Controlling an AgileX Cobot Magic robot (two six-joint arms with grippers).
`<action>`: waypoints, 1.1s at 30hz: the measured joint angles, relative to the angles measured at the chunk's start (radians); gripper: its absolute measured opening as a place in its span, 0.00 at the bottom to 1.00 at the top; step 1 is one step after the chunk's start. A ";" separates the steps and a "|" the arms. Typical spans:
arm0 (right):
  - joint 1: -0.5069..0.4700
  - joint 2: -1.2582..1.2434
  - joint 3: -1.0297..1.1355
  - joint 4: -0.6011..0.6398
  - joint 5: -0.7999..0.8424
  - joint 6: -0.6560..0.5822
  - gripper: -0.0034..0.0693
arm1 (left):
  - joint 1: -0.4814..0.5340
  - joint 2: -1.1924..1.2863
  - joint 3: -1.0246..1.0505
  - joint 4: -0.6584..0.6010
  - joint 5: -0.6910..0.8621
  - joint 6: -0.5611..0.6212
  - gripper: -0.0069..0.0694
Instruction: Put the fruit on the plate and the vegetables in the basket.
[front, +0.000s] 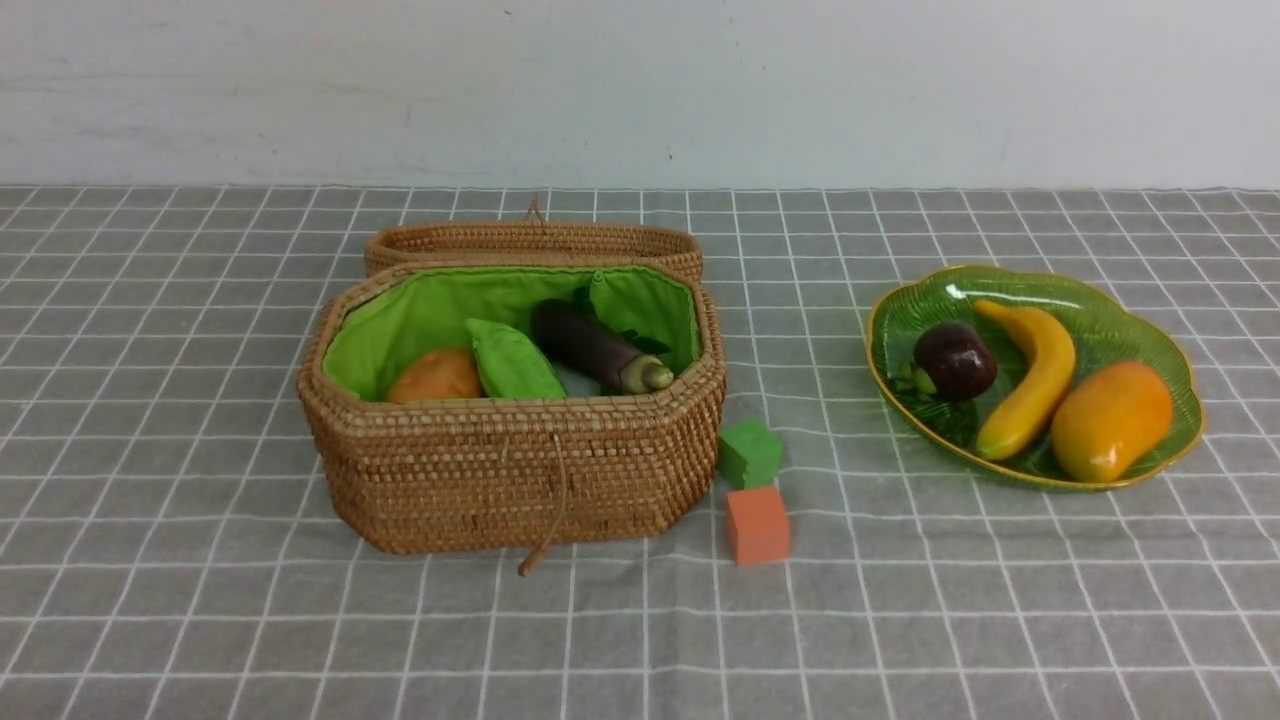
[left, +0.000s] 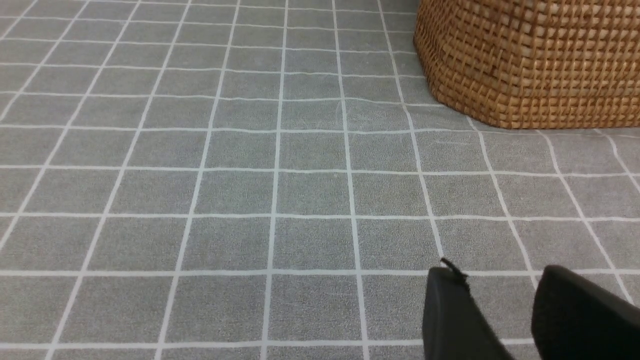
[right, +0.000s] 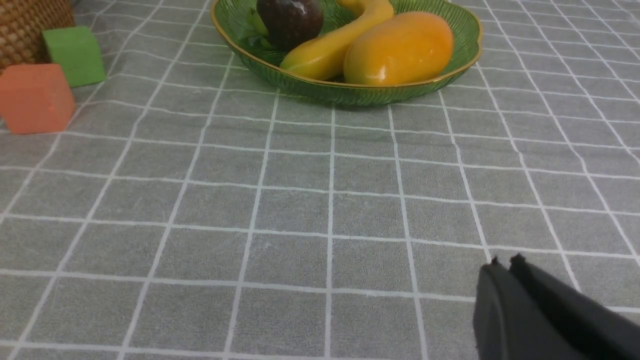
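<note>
The basket stands on the left half of the bench, which is covered with a grey checked cloth; its lid lies open behind it. Inside, against the green lining, lie the potato, the cucumber and the eggplant. The eggplant rests tilted, its stem end pointing toward the front right corner. A radish cannot be made out among them.

The plate sits on the right half of the bench, well apart from the basket. It holds the mangosteen, the banana and the mango; banana and mango touch.

A green cube and an orange cube stand just beside the basket's right front corner.

Neither arm appears in the front view. The left gripper hangs low over bare cloth well in front of the basket, its jaws apart with nothing between them. The right gripper hangs low over bare cloth in front of the plate, its jaws together and empty.
</note>
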 joint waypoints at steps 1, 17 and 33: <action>0.000 0.000 0.000 0.000 0.000 0.000 0.06 | 0.000 0.000 0.000 0.000 0.000 0.000 0.40; 0.000 0.000 0.000 0.000 0.000 0.000 0.07 | 0.000 0.000 0.000 0.000 0.000 0.000 0.40; 0.000 0.000 0.000 0.000 0.000 0.000 0.09 | 0.000 0.000 0.000 0.000 0.000 0.000 0.40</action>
